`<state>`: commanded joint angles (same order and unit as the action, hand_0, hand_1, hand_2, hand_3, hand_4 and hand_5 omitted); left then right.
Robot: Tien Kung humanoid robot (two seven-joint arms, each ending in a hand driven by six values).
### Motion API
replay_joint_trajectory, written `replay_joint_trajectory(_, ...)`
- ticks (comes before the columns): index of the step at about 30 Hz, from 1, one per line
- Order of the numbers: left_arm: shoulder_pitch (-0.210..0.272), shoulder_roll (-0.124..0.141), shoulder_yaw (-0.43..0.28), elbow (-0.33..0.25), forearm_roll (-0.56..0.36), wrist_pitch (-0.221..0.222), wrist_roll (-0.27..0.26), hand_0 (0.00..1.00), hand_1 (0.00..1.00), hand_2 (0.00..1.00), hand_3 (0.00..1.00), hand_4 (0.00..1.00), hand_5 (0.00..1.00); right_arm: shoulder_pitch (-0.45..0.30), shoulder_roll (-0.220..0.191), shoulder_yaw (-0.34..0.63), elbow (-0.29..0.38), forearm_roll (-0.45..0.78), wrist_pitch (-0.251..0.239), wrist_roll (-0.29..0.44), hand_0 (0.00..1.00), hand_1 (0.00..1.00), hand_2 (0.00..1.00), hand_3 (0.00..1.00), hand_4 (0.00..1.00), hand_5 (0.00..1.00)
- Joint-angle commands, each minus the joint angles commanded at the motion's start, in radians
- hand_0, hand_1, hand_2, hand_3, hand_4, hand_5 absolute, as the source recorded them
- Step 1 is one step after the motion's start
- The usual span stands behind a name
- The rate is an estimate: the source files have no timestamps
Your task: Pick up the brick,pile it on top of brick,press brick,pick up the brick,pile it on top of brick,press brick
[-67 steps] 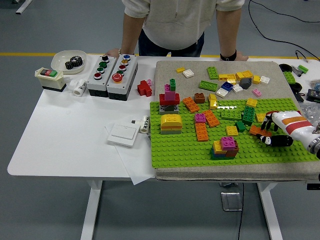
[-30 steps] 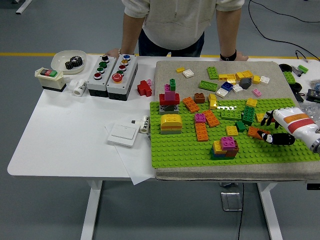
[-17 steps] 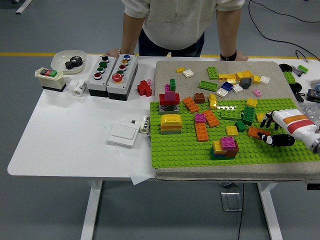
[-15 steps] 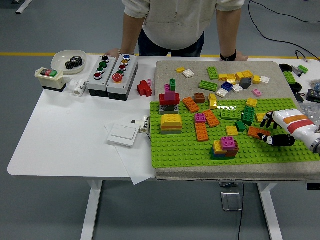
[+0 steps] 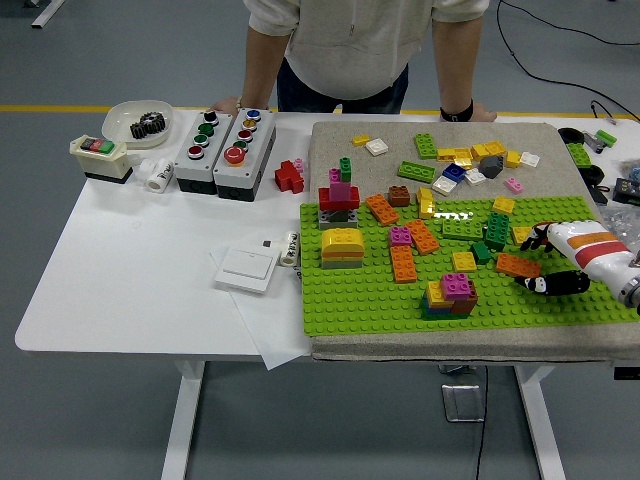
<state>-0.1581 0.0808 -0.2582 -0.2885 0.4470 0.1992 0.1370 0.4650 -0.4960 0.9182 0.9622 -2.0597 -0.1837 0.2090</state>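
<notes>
The white desk (image 5: pixel 130 290) carries a grey mat with a big green baseplate (image 5: pixel 380 300) on it, and a person stands at the far side with hands resting on the desk's far edge; the robot's right hand (image 5: pixel 545 265) comes in from the right over the baseplate, fingers spread around an orange brick (image 5: pixel 517 265) that lies flat on the studs; from where I stand the dark fingertips look just beside or touching it, not closed on it, so I judge the hand loosely open with nothing lifted. The left arm is nowhere to be seen.

The risks, biggest first: the baseplate is crowded, so a sweep of the forearm could knock the green bricks (image 5: pixel 492 235) just beside the hand; the pinch could slip off the low, flat brick and skid it away; and the likely target, the small purple-topped stack (image 5: pixel 452 294) nearby, is narrow, so a skewed placement would leave the studs unseated and a press could topple it.

As for containers, the only one is the white dish (image 5: pixel 125 118) at the far left corner; it holds a dark gear-like part (image 5: pixel 148 124); beside it stand two button boxes (image 5: pixel 225 150), which hold nothing loose.
</notes>
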Motion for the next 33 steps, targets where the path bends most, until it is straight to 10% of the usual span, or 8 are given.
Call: replay_joint_trajectory(33, 0.004, 0.000, -0.009, -0.001, 0.017, -0.003, 0.006, 0.841, 0.815, 0.805, 0.595, 0.677, 0.681, 0.005, 0.045, -0.009, -0.051, 0.029, -0.039, -0.012, 0.247, 0.419, 0.520, 0.557, 0.788, 0.452)
